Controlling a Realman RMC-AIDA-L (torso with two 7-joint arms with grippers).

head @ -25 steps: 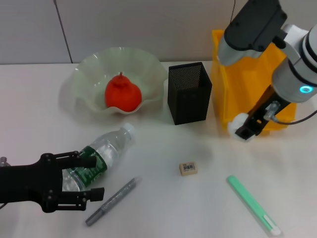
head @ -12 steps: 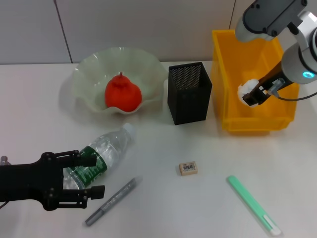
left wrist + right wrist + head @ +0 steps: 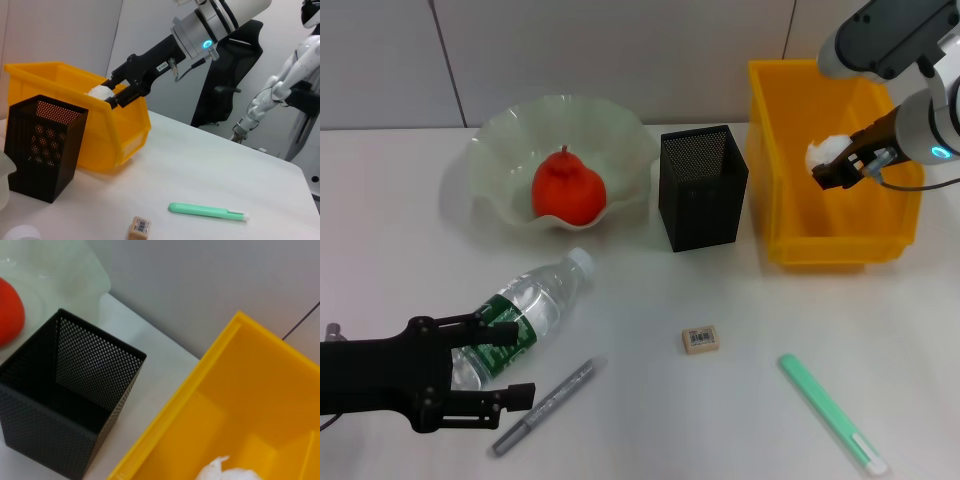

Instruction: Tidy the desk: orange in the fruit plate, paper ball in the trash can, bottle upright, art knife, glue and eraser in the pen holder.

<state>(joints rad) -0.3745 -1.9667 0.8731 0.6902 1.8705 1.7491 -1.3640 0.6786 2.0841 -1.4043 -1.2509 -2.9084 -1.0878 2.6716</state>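
The paper ball [image 3: 826, 150] is being pinched between the fingers of the right hand [image 3: 832, 167], which is being held above the open interior of the yellow trash can [image 3: 772, 215] at the counter's far right corner. That height and position put the wad over the cavity rather than over the rim, so that a release should drop it inside; whether it is already below rim level is hard to tell from the head view, though the left wrist view suggests it is sitting just about at the rim.

The orange [image 3: 567, 190] is lying in the fruit plate [image 3: 500, 140] near the counter's far edge, so that part looks done. The pen holder [image 3: 702, 187] is standing between plate and trash can, within reach of both arms.

The bottle [image 3: 523, 313] is lying on its side near the counter's front left corner, cap pointing toward the plate. The left hand [image 3: 480, 365] is being kept spread just beside its base, one finger over the label, apparently staged for righting it.

The eraser [image 3: 700, 339] is lying apart toward the front edge, a grey pen-like tool [image 3: 548, 404] and a green stick [image 3: 830, 411] on either side.
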